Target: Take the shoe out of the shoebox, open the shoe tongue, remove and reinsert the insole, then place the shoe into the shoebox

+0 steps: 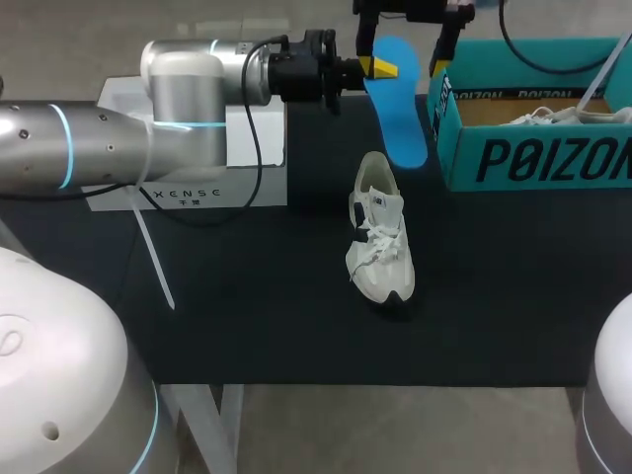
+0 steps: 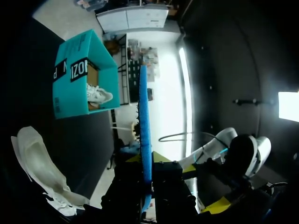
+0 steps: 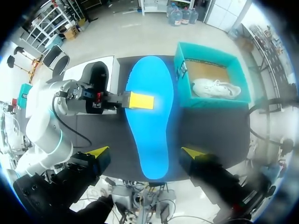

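At the left of the head view a white box [image 1: 188, 163] sits on the black desk [image 1: 247, 326]. The left arm [image 1: 178, 89] stretches over it toward the upper middle. There the left tool [image 1: 380, 67] is clenched on the blue insole [image 1: 400, 114], gripping one long edge. In the left wrist view the insole [image 2: 143, 121] stands edge-on between that tool's fingers. At the top middle the right tool [image 1: 403, 44] hangs over the insole's far end, released. In the right wrist view its yellow fingertips [image 3: 100, 151] stand either side of the insole [image 3: 149, 126], apart from both edges. The white shoe [image 1: 378, 232] rests on its sole in the centre, just below the insole and apart from both tools. At the upper right the open teal shoebox [image 1: 533, 158], just beside the insole, holds a second shoe [image 1: 553, 117].
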Controlling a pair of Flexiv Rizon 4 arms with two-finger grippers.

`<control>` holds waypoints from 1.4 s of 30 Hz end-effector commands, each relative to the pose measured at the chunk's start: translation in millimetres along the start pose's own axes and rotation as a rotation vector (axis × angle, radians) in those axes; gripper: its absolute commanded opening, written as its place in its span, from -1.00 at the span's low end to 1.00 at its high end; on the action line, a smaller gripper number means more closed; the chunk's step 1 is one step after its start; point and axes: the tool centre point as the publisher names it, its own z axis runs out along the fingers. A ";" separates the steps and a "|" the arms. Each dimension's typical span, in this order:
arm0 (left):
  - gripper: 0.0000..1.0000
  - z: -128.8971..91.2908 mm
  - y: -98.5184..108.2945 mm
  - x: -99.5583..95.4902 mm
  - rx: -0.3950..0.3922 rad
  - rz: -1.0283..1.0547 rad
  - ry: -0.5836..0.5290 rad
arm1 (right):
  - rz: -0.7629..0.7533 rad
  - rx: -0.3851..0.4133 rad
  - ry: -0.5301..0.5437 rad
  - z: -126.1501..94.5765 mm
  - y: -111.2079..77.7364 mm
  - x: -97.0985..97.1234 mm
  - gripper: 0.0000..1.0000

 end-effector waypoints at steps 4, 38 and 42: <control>-1.00 0.3 1.9 0.6 0.004 -0.002 -0.006 | 0.005 0.001 0.020 0.9 0.5 -0.1 1.00; -1.00 -41.7 -10.0 26.9 0.020 -0.013 0.066 | 0.247 -0.163 1.255 -6.7 43.3 -85.6 1.00; -1.00 -41.0 -10.5 29.2 0.013 -0.012 0.068 | 0.308 -0.125 1.387 6.1 45.0 -96.8 1.00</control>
